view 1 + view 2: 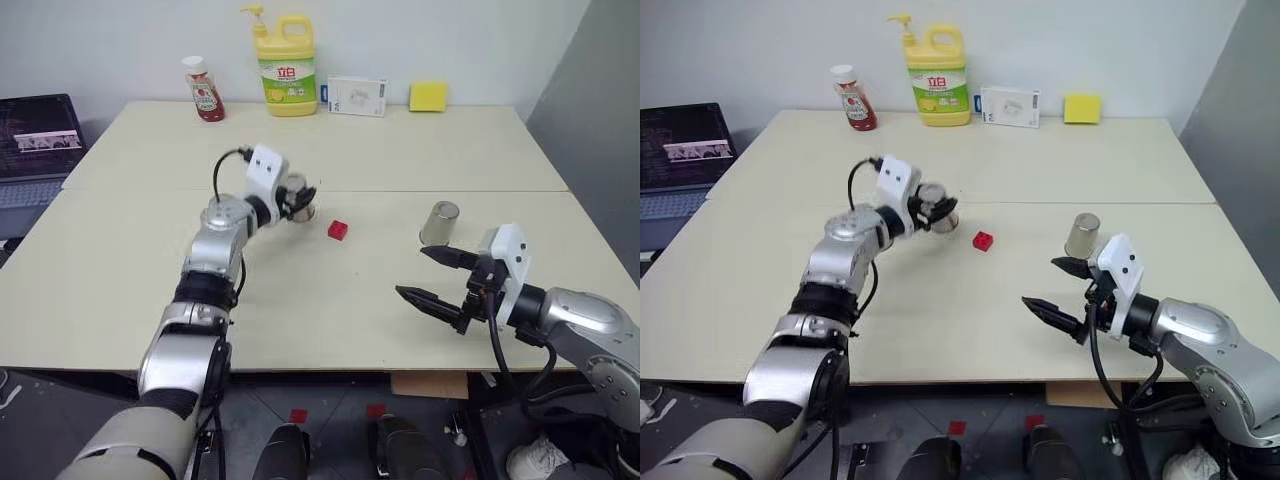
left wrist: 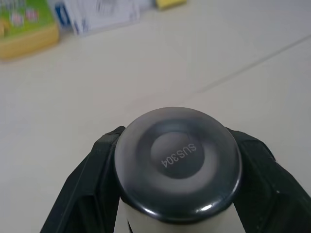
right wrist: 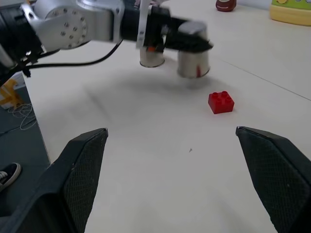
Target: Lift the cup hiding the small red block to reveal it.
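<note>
The left pincer (image 1: pixel 300 200), near the middle of the frame, is closed around a steel cup (image 3: pixel 193 58) and holds it clear of the counter (image 1: pixel 400 150). The small red block (image 1: pixel 338 230) lies uncovered, just to the right of the cup and a little lower. The right pincer (image 1: pixel 432 284), at lower right, is wide open and empty, near another steel cup (image 1: pixel 438 223).

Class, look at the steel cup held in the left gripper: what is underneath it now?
The cup hangs above bare table with only its shadow below. The small red block lies uncovered beside it. Another cup stands behind; anything inside that is hidden.
</note>
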